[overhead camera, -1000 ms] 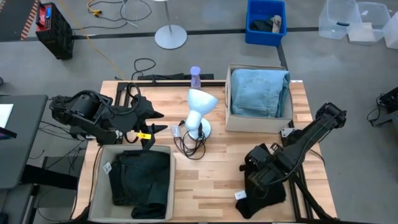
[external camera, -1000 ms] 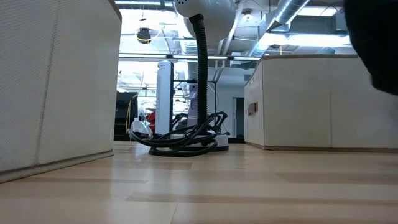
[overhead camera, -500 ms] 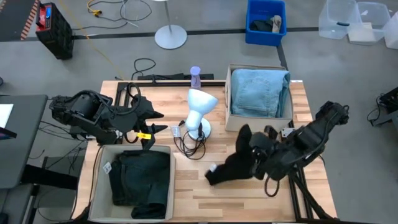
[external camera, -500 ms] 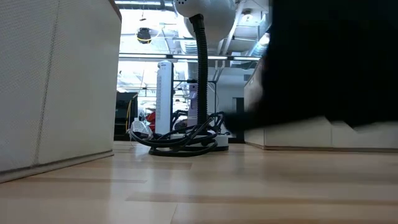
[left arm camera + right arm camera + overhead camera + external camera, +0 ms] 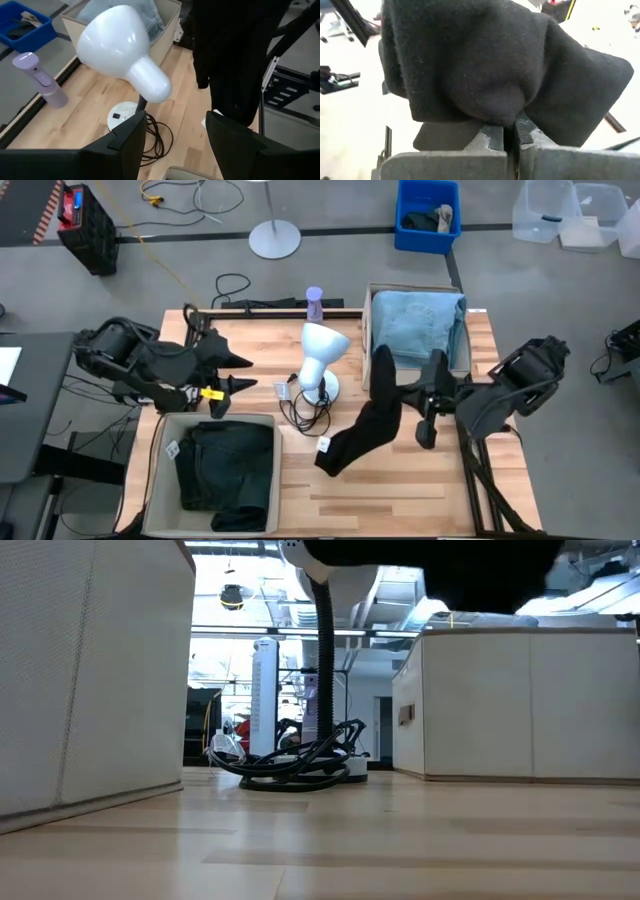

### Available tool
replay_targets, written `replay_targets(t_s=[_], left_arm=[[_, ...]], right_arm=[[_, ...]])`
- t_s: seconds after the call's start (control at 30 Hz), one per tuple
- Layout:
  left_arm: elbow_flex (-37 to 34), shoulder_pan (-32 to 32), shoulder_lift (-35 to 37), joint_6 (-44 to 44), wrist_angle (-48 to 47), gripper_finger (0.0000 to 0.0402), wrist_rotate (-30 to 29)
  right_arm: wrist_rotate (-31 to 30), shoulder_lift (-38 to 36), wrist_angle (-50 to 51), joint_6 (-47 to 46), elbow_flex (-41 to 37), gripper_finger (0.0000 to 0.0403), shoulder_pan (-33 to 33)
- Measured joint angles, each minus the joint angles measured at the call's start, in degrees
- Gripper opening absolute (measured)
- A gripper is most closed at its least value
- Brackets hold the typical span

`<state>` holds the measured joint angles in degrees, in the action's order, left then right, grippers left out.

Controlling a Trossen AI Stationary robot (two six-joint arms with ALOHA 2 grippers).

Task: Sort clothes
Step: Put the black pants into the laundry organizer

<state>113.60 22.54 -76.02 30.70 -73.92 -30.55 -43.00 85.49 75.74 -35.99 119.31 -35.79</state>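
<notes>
**Black garment swings above the counter**

We see the right gripper (image 5: 385,375) pinching one end of the black garment (image 5: 362,425), limp and light (best held at that bunched end). Its long axis slants down toward the counter's (image 5: 400,480) front edge. Left gripper (image 5: 235,372) waits spread, rear-left.

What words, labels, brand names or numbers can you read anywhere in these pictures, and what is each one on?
None can be read.
White tag on the black garment held by the right pincer: too small to read.
White tag in the box with the dark green trousers: too small.
Small sign on the far wall: blurred.
</notes>
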Motion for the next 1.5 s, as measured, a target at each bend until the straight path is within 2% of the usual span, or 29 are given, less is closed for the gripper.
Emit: replay_targets(t_s=[0.33,0.63,1.03,1.33,1.5], left_arm=[[0.0,0.0,1.6,0.0,-1.7,0.02,-1.5],[0.0,0.0,1.6,0.6,-3.8,0.02,-1.5],[0.0,0.0,1.6,-0.1,-2.3,0.02,-1.5],[0.0,0.0,1.6,-0.5,-0.8,0.02,-1.6],[0.0,0.0,1.6,-2.1,2.0,0.02,-1.6]], right_arm=[[-1.5,0.0,-9.4,12.7,6.3,0.0,-0.3],[-1.0,0.0,-21.7,24.4,7.5,0.0,-0.5],[2.9,0.0,-34.8,36.4,7.5,0.0,-0.2],[6.2,0.9,-42.3,41.9,7.0,0.0,1.8],[9.9,2.6,-44.6,42.1,7.0,0.0,3.6]])
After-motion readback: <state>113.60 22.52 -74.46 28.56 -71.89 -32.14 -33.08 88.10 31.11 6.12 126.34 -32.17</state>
